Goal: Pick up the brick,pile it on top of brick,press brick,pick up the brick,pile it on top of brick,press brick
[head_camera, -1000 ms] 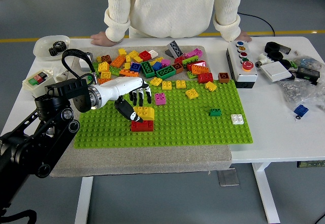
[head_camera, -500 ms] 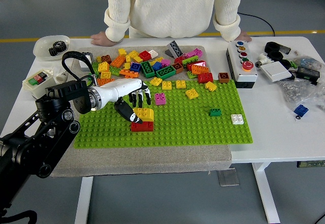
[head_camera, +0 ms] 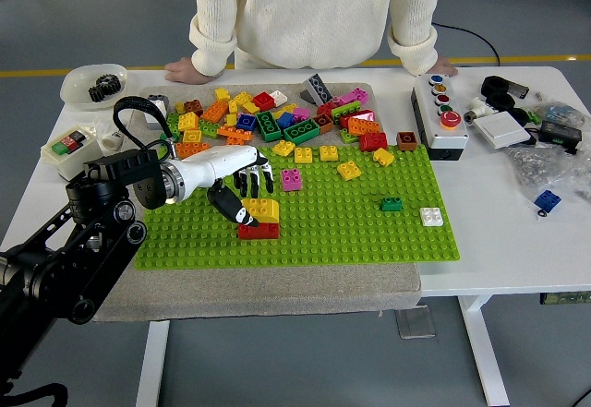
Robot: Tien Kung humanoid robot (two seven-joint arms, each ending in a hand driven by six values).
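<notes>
over the left half of the green baseplate (head_camera: 369, 232), the left hand (head_camera: 242, 190) is holding the yellow brick between its thumb and fingers, over the red brick; its thumb is lying against the yellow brick (head_camera: 260, 210). compared with a second ago, that yellow brick is now slightly lower over the red brick (head_camera: 259, 231), still in the hand. judgement: the pile step is still under way and the press is still needed to seat the studs. further out, the loose brick pile (head_camera: 277, 121) is lying along the baseplate's far edge, supplying the second pick. a person's hands (head_camera: 185, 72) are resting on the tabletop's far edge. the right arm is not showing.
</notes>
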